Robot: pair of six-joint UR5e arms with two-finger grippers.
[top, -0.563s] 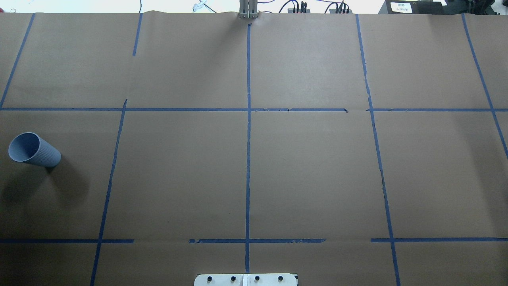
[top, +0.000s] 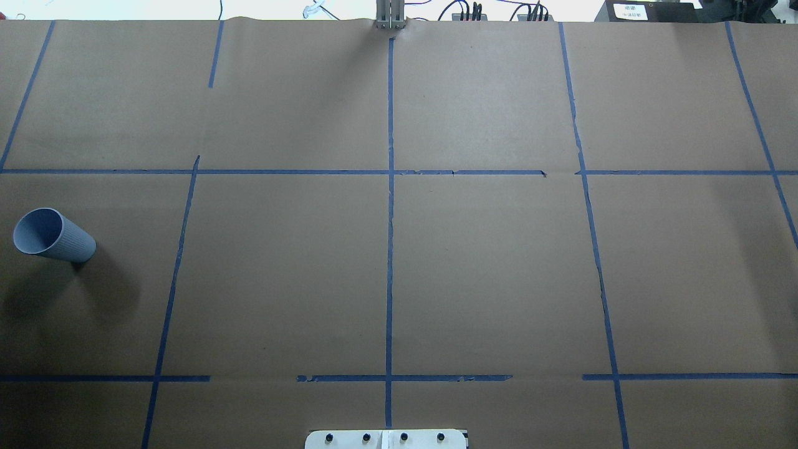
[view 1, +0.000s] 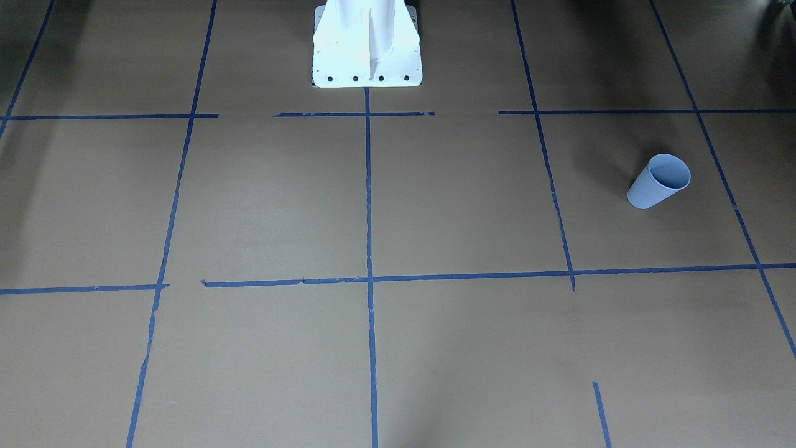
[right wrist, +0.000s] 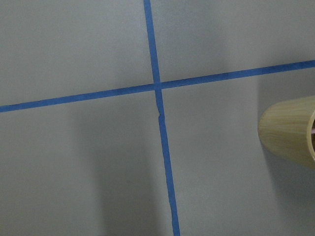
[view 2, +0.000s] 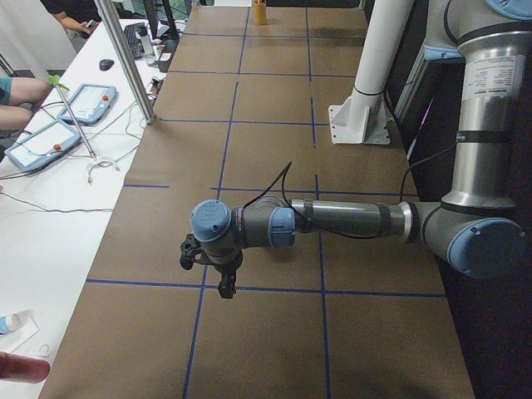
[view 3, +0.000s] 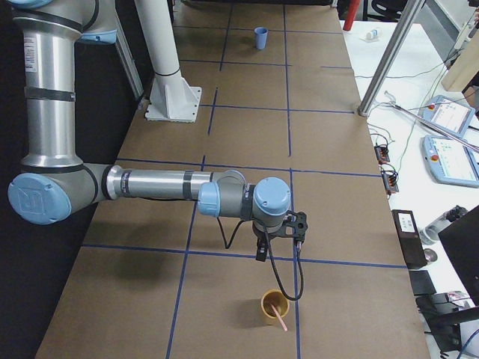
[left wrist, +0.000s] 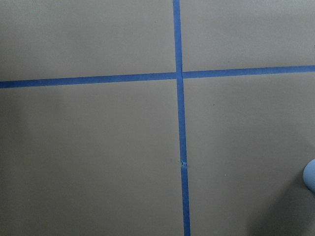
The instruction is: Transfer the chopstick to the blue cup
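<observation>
At the robot's right end of the brown surface [top: 486, 268], the thin pale pink chopstick [view 3: 280, 320] leans in a squat yellow cup [view 3: 266, 310], ungrasped. The small light-blue ribbed cup [top: 55, 235] stands empty, well apart at the opposite end. The left claw [view 2: 224, 288] and right claw [view 3: 260, 254] are open. By my judgement, the whole transfer remains.

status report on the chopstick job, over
Left gripper, right gripper: open. Chopstick leans in yellow cup, blue cup upright without it. No obstacle seen.

Saw the blue cup [top: 53, 236] upright, ribbed, rim up, on the far left; saw the pale pink chopstick [view 3: 281, 320] leaning inside a yellow cup [view 3: 266, 314], well apart.
</observation>
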